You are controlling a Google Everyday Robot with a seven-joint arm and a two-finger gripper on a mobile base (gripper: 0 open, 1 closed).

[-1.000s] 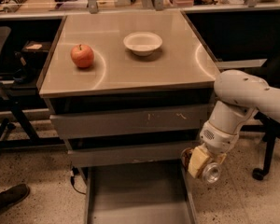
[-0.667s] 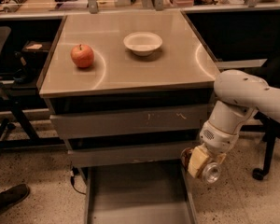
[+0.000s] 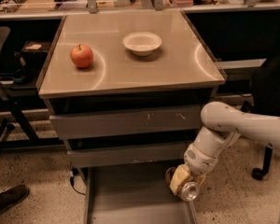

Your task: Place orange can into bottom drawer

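Observation:
The orange can (image 3: 185,186), shiny with amber patches and a silver end, is held in my gripper (image 3: 183,181) at the right wall of the bottom drawer (image 3: 130,199). The can lies tilted, its silver end facing down and toward the camera. The bottom drawer is pulled open below two shut upper drawers, its flat grey floor bare. My white arm (image 3: 233,129) reaches in from the right.
A red-orange apple (image 3: 81,56) and a white bowl (image 3: 142,43) sit on the cabinet top (image 3: 130,69). A shoe (image 3: 7,199) is at the lower left floor. Chair legs and a caster (image 3: 257,173) stand to the right.
My gripper with the can has shifted slightly left, over the drawer's right edge. The apple and bowl have not moved.

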